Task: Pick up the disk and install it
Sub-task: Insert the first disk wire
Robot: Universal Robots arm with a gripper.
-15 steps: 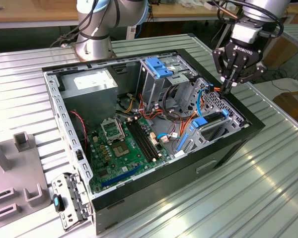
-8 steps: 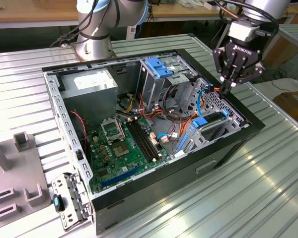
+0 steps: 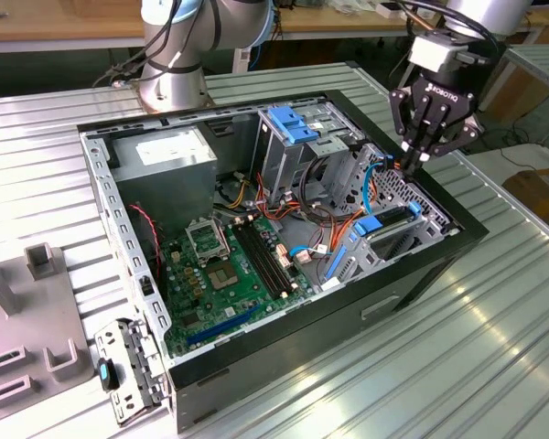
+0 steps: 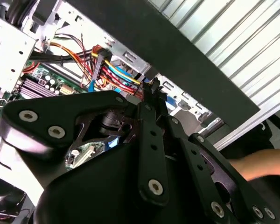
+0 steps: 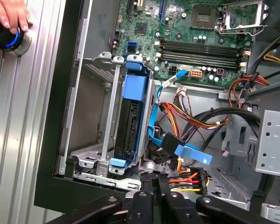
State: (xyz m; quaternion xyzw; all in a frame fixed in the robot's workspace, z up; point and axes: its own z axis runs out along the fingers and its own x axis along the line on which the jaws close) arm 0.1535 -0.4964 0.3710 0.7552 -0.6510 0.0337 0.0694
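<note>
- The end effector [image 3: 410, 165] hangs over the drive corner of the case. Its fingers are drawn together to a narrow tip with a small cable plug held between them.
- White lettering sits on its black body in the exterior view and is left unread here.
- Just below the tips, in the first wrist view, the disk [image 5: 130, 128] stands on edge inside the cage [image 5: 108, 112]. Blue rails wrap its dark side.
- Standing on edge lets the rails ride the cage's guides. Judging by how deep it sits, the install looks done or close to it.
- The disk's label face is turned away from the cameras, so no print on it can be read.
- Beside the disk, a little further from the tips, lie a blue plug [image 5: 192, 154] and orange and yellow cables [image 5: 186, 114]. They are probably slack so they can reach the disk's back, and whether the plug is seated cannot be told.
- Beyond them the board [image 5: 200, 46] lies flat on the case floor, its markings too small to read.
- The case [image 5: 72, 93] lies open side up on the ribbed worktop [image 5: 28, 116], which lets the arm reach in from above.
- At the case's far corner from the end effector sits the supply [image 3: 169, 151]. The print on its white sticker is too small to make out.
- Outside the case wall, a hand [image 5: 11, 14] rests on a blue-lit button [image 5: 14, 39], likely a control kept within reach.
</note>
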